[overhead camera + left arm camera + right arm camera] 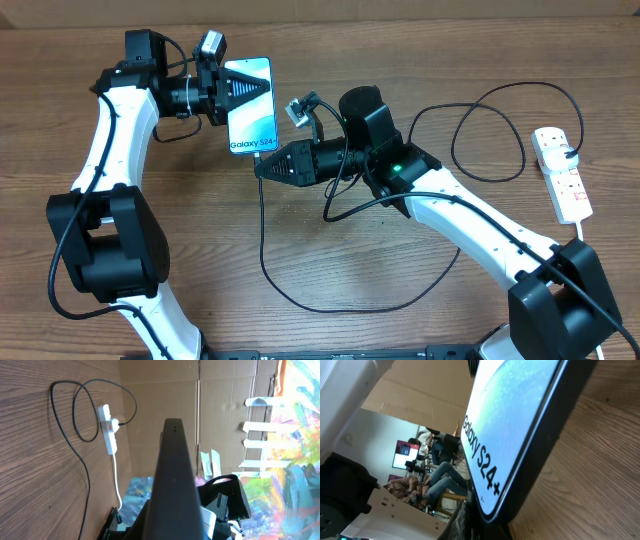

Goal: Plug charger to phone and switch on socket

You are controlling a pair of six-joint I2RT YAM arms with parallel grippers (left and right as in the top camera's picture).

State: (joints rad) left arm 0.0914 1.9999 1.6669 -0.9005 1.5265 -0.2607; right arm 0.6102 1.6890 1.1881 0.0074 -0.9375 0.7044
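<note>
My left gripper (pixel 238 96) is shut on the phone (pixel 255 125) and holds it up off the table, its lit blue screen facing up and the "Galaxy S24+" text at the near short edge. My right gripper (pixel 263 166) is shut on the charger's connector tip and presses it against that short edge. The right wrist view shows the phone (pixel 520 415) very close, with the tip at its lower edge by my fingers (pixel 482 527). The black cable (pixel 262 240) loops over the table to the white plug in the socket (pixel 562 172). The left wrist view shows the phone's dark edge (pixel 172 470) and the socket (pixel 107 432).
The strip's thick white cord (pixel 582 225) runs toward the table's front right. The charger cable makes a large loop (pixel 490 130) between my right arm and the strip. A cardboard wall (pixel 400 15) stands along the back edge.
</note>
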